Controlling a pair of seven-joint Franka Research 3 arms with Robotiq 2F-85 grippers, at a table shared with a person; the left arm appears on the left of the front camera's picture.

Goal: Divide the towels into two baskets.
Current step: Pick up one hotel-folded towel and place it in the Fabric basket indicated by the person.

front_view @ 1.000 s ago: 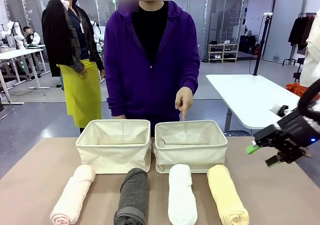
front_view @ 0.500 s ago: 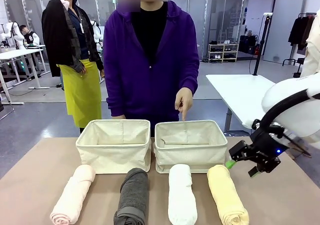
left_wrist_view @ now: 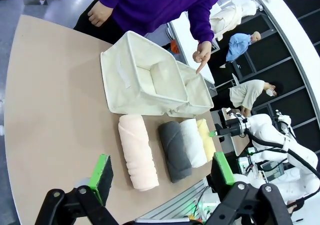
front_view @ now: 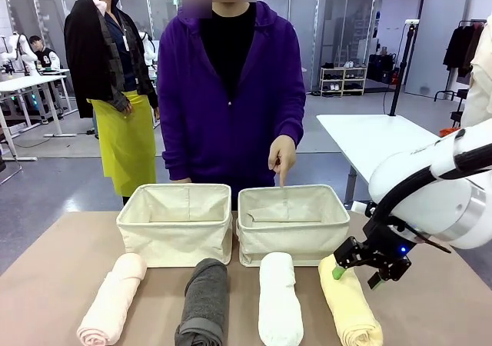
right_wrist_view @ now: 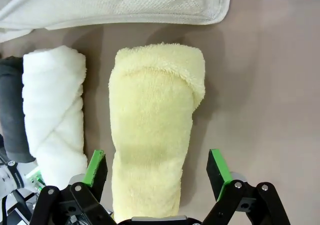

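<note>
While spread wide, right hand [front_view: 356, 275] over yellow towel [front_view: 354, 313], white towel [front_view: 278, 300] beside

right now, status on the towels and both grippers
Left gripper open, raised. Right gripper open over yellow towel. Baskets empty. Person's hand pointing into the right one.

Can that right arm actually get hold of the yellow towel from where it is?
Probably yes. The right tool hangs open over the yellow towel, one pad to each side, with nothing gripped yet.
</note>
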